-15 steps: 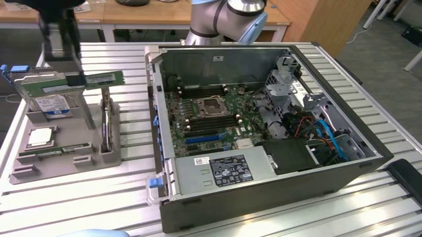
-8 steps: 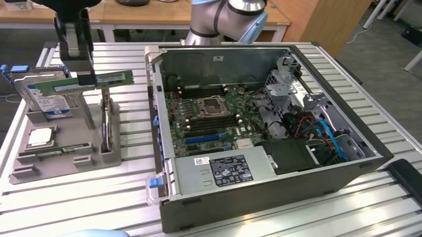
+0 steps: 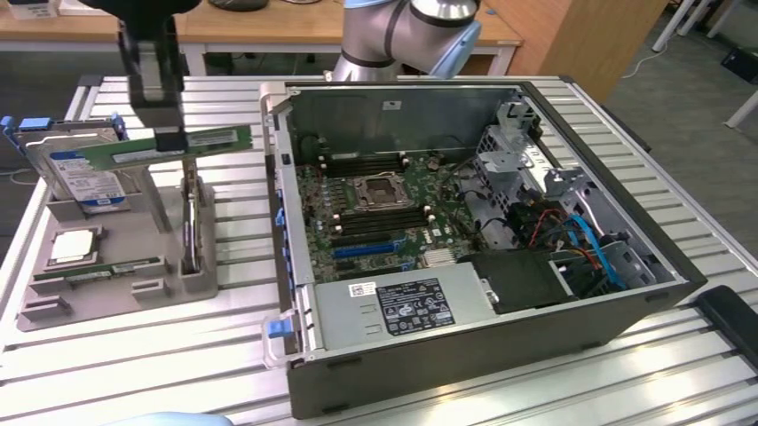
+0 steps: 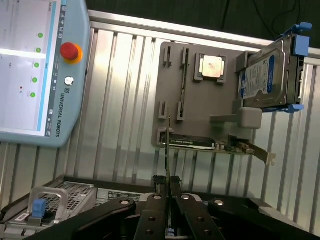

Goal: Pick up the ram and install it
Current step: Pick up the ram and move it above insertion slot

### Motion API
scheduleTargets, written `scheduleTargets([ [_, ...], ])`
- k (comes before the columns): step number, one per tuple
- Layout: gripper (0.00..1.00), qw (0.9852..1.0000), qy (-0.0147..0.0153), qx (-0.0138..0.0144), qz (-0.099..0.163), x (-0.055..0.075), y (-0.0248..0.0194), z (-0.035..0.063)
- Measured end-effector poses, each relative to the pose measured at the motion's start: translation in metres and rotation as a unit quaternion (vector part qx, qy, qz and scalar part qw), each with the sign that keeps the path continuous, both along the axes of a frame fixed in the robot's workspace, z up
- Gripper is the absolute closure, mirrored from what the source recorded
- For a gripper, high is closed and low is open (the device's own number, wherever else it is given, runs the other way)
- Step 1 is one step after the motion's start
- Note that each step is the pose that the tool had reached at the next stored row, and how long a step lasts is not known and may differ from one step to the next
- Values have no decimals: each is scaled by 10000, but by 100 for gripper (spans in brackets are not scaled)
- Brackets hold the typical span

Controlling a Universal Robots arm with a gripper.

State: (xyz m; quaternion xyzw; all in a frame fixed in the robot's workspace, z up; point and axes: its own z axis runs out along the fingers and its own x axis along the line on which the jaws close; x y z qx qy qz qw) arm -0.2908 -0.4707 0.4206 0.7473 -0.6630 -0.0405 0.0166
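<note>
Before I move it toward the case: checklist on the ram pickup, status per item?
1. Grip: black gripper clamped on long green ram stick: ok.
2. Clearance: ram lifted off the grey plastic parts tray: ok.
3. Ram level in the grip: cannot tell.
4. Access: black computer case open, green motherboard exposed: ok.
5. Memory slots free: cannot tell.
6. Ram above the case: not ok, it hangs over the tray, on the exterior view's left of the case.
</note>
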Motion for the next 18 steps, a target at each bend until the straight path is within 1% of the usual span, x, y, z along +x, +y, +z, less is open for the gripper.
scheduleTargets([
  [6,87,10000,0,43,0,182,-1,14],
  [18,87,9999,0,105,0,613,-1,38],
])
